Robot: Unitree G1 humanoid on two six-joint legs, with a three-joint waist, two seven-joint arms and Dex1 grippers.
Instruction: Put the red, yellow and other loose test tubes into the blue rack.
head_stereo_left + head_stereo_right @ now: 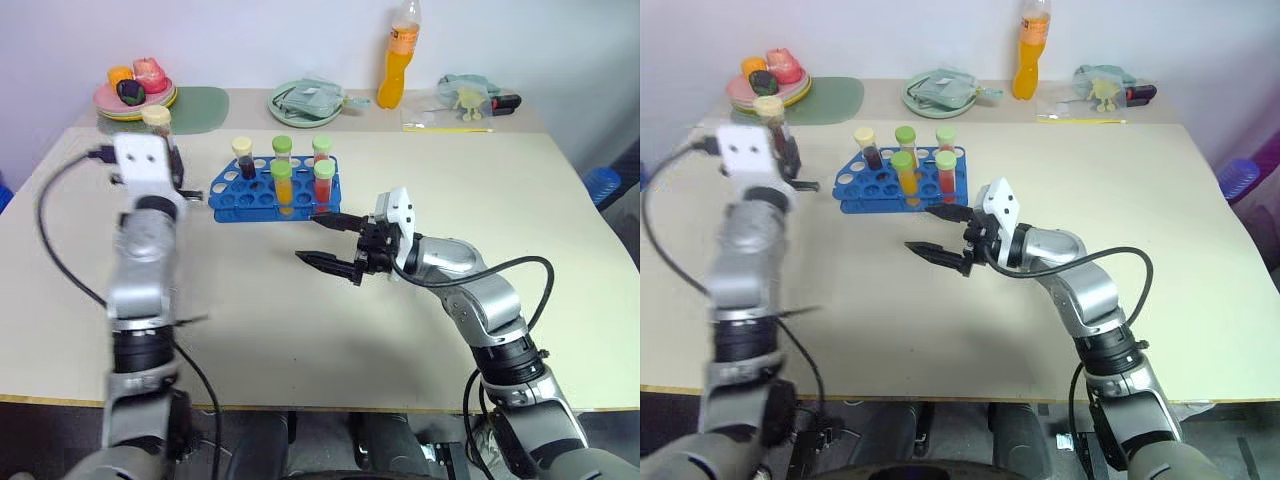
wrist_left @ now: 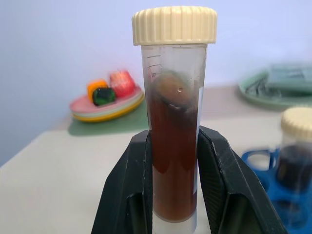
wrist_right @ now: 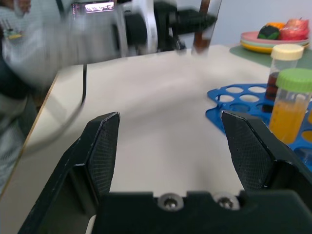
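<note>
From the head camera, the left end effector [image 1: 172, 160] is raised above the beige worktop [image 1: 330, 330], to the left of the blue rack [image 1: 272, 188], its fingers clamped on a dark brown test tube [image 1: 158, 122] with a cream cap, held upright. The blue rack stands on the far half of the worktop and already carries five tubes: a brown one with a cream cap [image 1: 244, 157], two yellow-orange ones with green caps [image 1: 283, 180] and two red-orange ones with green caps [image 1: 324, 180]. The right end effector [image 1: 325, 238] points towards the robot's left, just in front of the rack, with its fingers spread apart and nothing between them. Along the back edge sit a stack of plates with toy food [image 1: 135, 92], a green plate [image 1: 305, 100] and a tall orange bottle [image 1: 398, 52].

The left wrist view shows the two black fingers [image 2: 127, 190] pressed against the lower half of the brown tube [image 2: 173, 131], one on each side (the cream cap [image 2: 174, 24] stands well clear above them). A corner of the rack with another cream-capped tube [image 2: 297, 146] lies beyond.

In the right wrist view the pads [image 3: 101, 156] stand wide apart over bare worktop. The rack [image 3: 234, 105] lies just beside them, with a green-capped yellow-orange tube [image 3: 291, 107] in it, and the left arm holding its tube [image 3: 204, 27] appears blurred farther off.
</note>
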